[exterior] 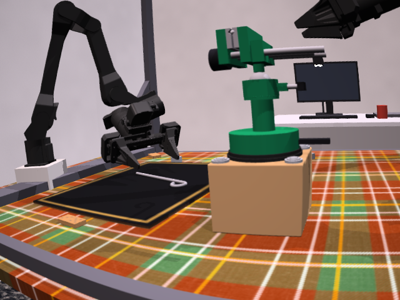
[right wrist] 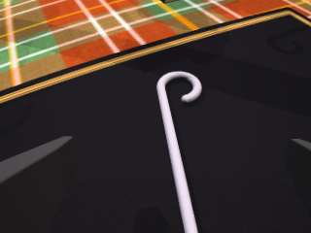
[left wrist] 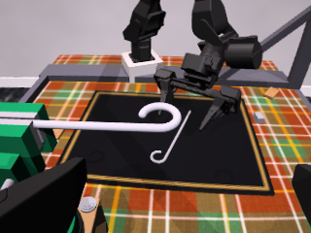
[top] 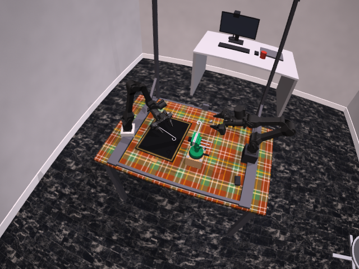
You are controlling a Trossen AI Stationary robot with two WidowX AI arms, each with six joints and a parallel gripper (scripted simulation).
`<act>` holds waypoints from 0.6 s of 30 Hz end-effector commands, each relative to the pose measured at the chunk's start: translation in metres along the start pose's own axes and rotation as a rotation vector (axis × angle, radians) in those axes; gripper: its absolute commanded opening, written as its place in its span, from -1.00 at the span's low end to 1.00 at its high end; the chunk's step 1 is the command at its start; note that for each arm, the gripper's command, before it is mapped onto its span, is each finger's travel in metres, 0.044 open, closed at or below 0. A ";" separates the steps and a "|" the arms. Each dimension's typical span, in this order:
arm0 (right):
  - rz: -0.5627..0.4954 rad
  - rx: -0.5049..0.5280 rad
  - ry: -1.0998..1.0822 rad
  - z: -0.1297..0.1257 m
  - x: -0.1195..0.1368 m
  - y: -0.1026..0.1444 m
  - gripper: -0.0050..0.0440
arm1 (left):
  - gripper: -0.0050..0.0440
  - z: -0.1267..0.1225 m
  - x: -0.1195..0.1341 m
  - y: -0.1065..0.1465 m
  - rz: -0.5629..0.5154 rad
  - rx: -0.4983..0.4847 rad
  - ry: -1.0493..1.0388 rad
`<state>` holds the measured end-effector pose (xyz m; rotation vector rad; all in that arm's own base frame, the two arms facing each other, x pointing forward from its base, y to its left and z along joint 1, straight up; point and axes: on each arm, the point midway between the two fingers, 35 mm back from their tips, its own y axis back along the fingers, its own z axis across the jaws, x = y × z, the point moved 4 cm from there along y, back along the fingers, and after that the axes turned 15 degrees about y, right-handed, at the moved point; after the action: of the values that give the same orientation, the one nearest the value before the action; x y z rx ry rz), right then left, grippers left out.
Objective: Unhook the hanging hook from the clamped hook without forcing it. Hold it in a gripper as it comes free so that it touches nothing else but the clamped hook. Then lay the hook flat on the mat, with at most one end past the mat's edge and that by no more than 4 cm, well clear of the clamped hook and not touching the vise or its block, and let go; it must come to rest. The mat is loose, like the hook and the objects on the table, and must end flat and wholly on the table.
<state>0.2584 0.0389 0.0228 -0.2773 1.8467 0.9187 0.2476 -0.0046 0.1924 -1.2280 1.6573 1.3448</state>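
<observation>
The free white hook lies flat on the black mat [top: 164, 138], its curved end toward the vise; it also shows in the exterior view [exterior: 161, 178], in the left wrist view [left wrist: 170, 139] and in the right wrist view [right wrist: 177, 155]. My right gripper [top: 162, 123] is open just above the hook's straight end, fingers apart on either side and not touching it [exterior: 145, 150]. The clamped hook [top: 198, 125] sticks out of the green vise [top: 196, 144] on its tan block [exterior: 258, 194]. My left gripper [top: 216, 120] is open and empty, up in the air beyond the vise.
A small tan piece [exterior: 72, 220] lies on the plaid cloth by the mat's near edge. Another tan piece [exterior: 154, 155] and a small grey thing [exterior: 175, 160] lie behind the mat. A dark block [top: 237, 180] sits near the table's front right. Grey rails frame the table.
</observation>
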 end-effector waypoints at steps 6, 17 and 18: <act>-0.003 -0.009 -0.040 0.004 -0.011 0.036 1.00 | 1.00 -0.001 -0.005 0.001 -0.015 0.002 -0.003; -0.025 0.000 -0.036 -0.005 -0.022 0.076 1.00 | 1.00 -0.001 -0.005 0.001 -0.015 0.002 -0.003; -0.029 0.003 -0.029 -0.007 -0.023 0.079 1.00 | 1.00 -0.001 -0.005 0.001 -0.015 0.002 -0.003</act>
<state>0.2234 0.0758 0.0634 -0.2764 1.8513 0.8965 0.2476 -0.0046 0.1924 -1.2280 1.6573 1.3448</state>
